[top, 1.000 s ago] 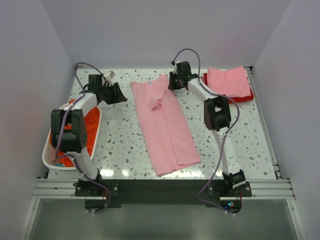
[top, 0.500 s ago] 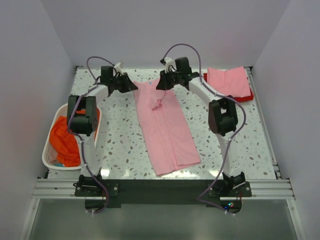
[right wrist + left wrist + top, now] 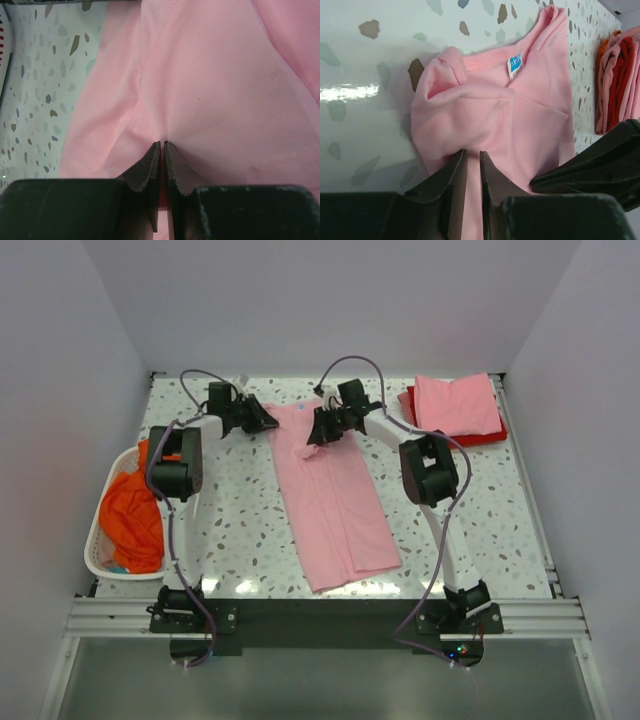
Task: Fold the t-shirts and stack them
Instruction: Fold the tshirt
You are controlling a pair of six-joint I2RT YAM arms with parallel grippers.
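Note:
A light pink t-shirt (image 3: 330,495) lies folded into a long strip down the middle of the table, its collar end far from me. Its white neck label (image 3: 515,65) shows in the left wrist view. My left gripper (image 3: 268,422) is at the shirt's far left corner, and its jaws (image 3: 473,152) are slightly open over the pink cloth. My right gripper (image 3: 315,432) is on the far end of the shirt, its jaws (image 3: 163,144) pinched shut on pink cloth. A folded pink shirt (image 3: 455,402) lies on a red one (image 3: 490,432) at the far right.
A white slotted basket (image 3: 96,558) stands at the left edge and holds an orange shirt (image 3: 130,515). The folded stack also shows in the left wrist view (image 3: 616,75). Walls close the table on three sides.
The left arm swung from the basket side over to the pink shirt's far left corner. The right gripper moved left onto the shirt's far end. It now grips pink cloth.

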